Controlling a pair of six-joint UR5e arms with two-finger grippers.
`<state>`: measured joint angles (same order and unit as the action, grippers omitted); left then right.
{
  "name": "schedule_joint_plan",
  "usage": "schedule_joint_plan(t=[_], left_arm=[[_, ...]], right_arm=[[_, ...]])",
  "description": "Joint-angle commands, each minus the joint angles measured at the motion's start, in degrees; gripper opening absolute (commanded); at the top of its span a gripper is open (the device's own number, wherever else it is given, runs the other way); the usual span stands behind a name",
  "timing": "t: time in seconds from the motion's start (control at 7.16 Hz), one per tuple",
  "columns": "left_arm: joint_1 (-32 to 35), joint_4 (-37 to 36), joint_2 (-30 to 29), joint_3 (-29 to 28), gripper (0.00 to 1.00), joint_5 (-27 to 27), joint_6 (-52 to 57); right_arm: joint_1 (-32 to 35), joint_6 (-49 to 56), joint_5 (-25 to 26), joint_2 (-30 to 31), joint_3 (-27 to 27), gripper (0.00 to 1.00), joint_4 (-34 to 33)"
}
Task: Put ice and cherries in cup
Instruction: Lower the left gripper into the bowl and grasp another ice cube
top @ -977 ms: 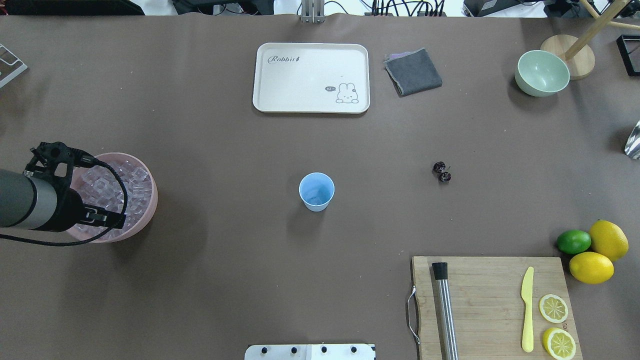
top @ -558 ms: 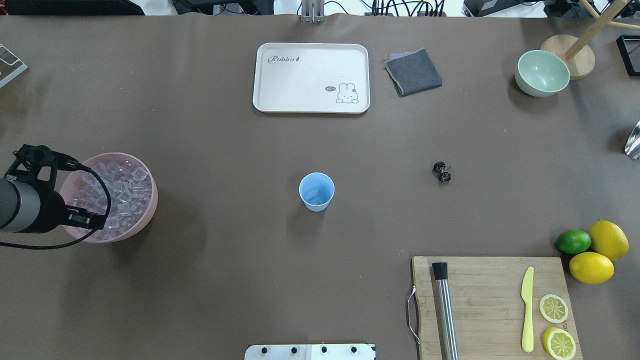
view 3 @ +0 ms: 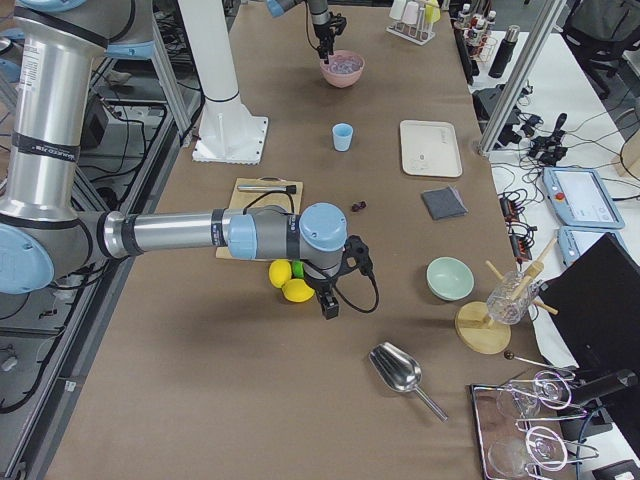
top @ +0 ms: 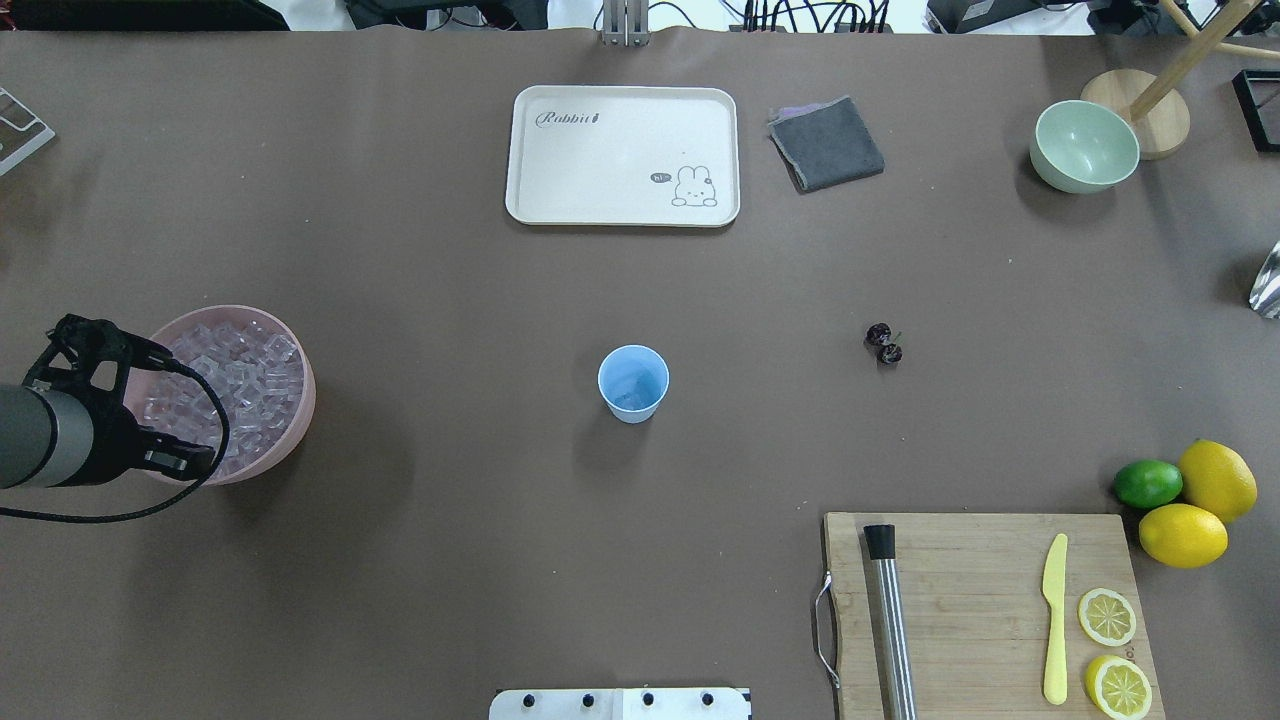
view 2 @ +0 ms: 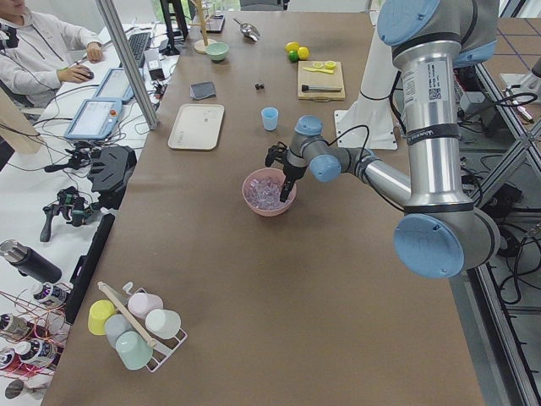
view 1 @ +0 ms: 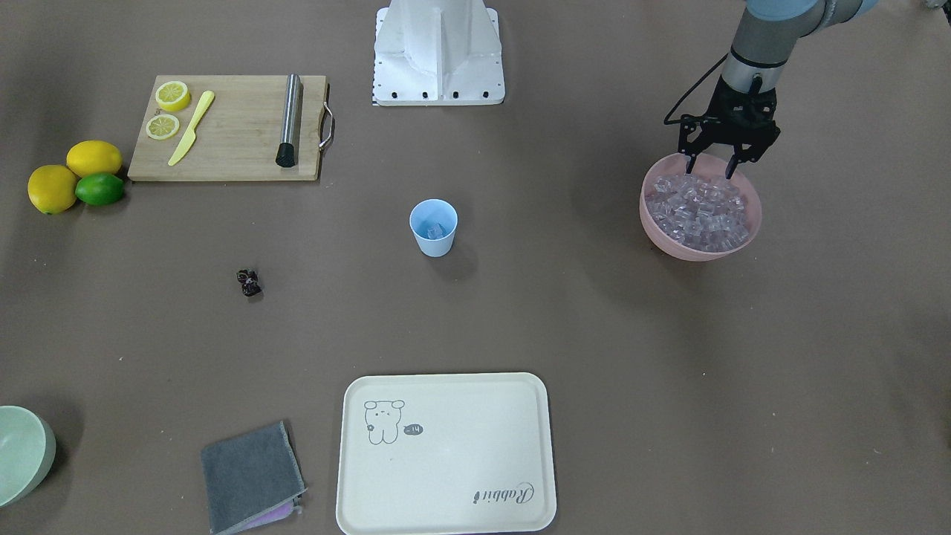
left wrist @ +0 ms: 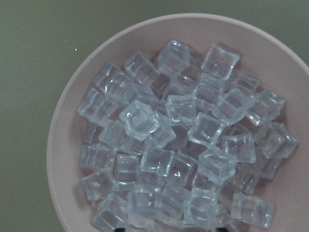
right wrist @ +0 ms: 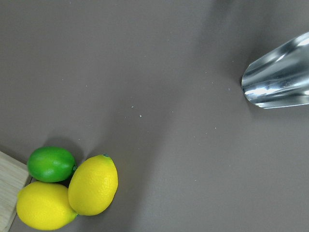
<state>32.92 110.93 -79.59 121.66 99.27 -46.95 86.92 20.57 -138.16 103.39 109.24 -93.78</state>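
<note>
Pink bowl (view 1: 698, 251) at the tabletop's (view 1: 594, 312) left edge holds ice (view 1: 698, 212); left jaws hang open above, likely to pinch one.

Bright even overhead light; soft shadow beside cup (top: 633, 383); glare on metal scoop (right wrist: 277, 79); focus sharp.

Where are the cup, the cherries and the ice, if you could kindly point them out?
cup (view 1: 433, 244): exterior front-facing view, on its outer wall.
cherries (top: 884, 344): overhead exterior view, middle of the cluster.
ice (left wrist: 181, 110): left wrist-mounted view, on a cube near the heap's centre.
</note>
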Motion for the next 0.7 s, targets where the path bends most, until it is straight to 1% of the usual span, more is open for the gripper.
schedule_joint_plan(t=[0.0, 0.14, 0.28, 0.56], left_arm=[[0.3, 0.0, 0.3, -0.5, 0.64, -0.4, 6.9], [0.1, 0.1, 1.6, -0.5, 0.64, -0.5, 7.3], [-0.3, 0.1, 2.1, -0.7, 0.64, -2.1, 7.2], [-0.4, 0.1, 1.9, -1.3, 0.65, -2.3, 7.1]], right_arm=[[0.0, 0.1, -0.2, 0.1, 0.0, 1.00, 0.0], [0.0, 0.1, -0.6, 0.3, 0.0, 1.00, 0.1], [0.0, 0.2, -0.6, 0.5, 0.0, 1.00, 0.0], [0.0, 0.2, -0.6, 0.7, 0.0, 1.00, 0.0]])
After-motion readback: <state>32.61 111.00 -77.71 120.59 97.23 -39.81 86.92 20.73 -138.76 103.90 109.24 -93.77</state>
